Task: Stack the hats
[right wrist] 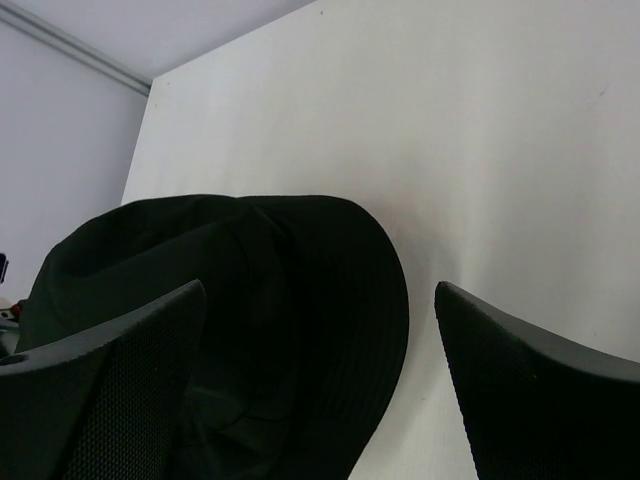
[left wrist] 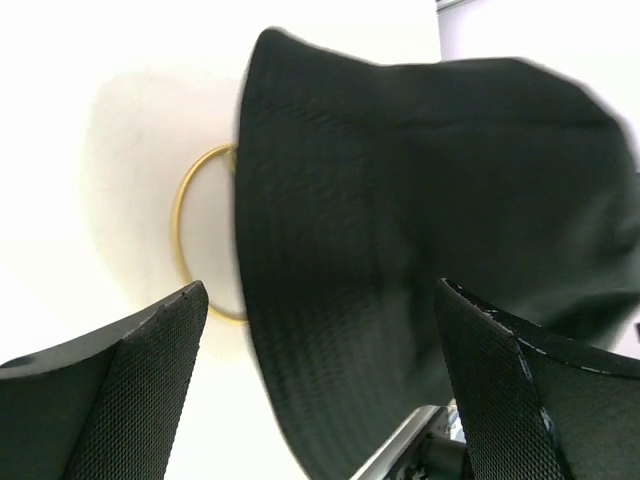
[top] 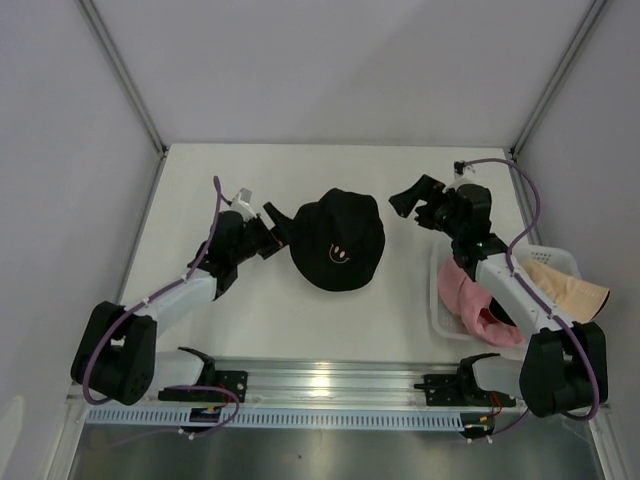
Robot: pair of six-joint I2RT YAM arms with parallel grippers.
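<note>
Left gripper [top: 278, 230] spread, just beside black hat [top: 338, 240] left brim, mid-table. Right gripper [top: 408, 200] spread, near its right. White basket [top: 555, 254] holds pink hat [top: 462, 292], beige hat [top: 575, 288]. Gold ring [left wrist: 176, 232] under black hat.

Left gripper [top: 278, 230]: jaws spread wide, nothing clamped. Fingers [left wrist: 130, 390] level, pointing forward-right. Forearm trails back-left behind it, elbow low.
Right gripper [top: 408, 204]: jaws also wide, nothing between. Fingers [right wrist: 540, 390] aimed left. Wrist raised behind it, forearm slopes back-right toward base.
Grippers well apart, facing each other.
</note>
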